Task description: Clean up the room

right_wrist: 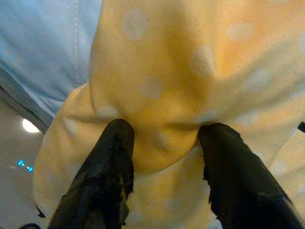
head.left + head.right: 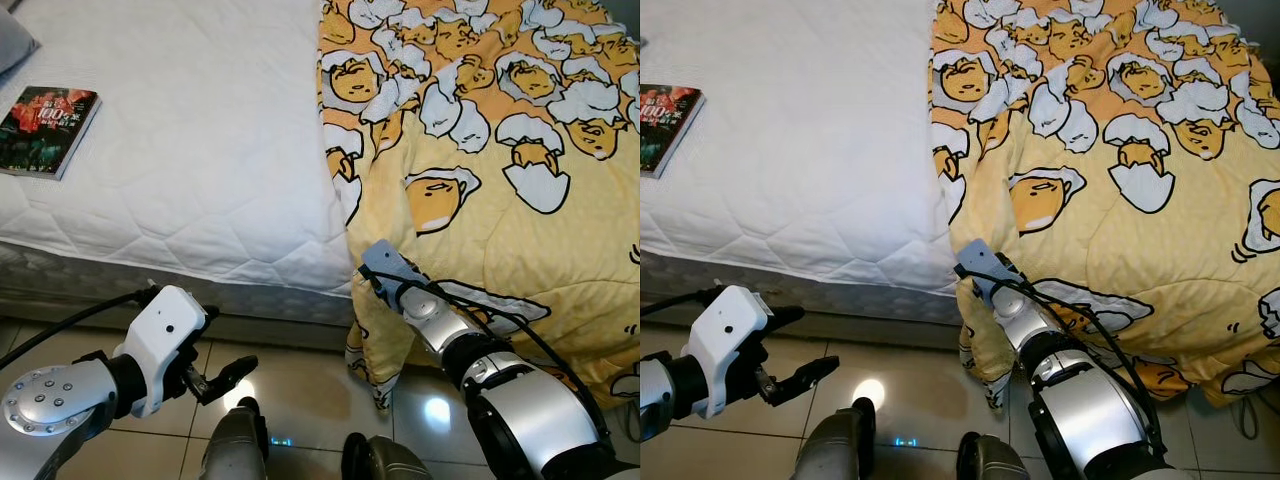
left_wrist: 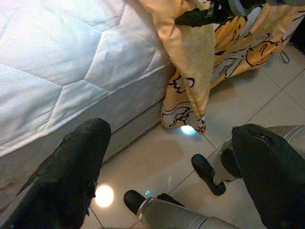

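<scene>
My right gripper [image 1: 164,157] has a fold of the yellow blanket [image 2: 500,150] bunched between its fingers at the bed's [image 2: 200,150] lower edge. From that hold the blanket runs up across the mattress, away from me. My left gripper [image 2: 215,375] hangs open over the floor beside the bed, farther off.

The blanket [image 2: 500,150] is soft matt cloth, the mattress [image 2: 190,150] quilted white fabric, the floor [image 2: 900,390] glossy tile, the book [image 2: 45,130] glossy-covered.

Yellow blanket [image 2: 1110,180] drapes over white mattress [image 2: 800,150]; book [image 2: 665,125] lies far left.
</scene>
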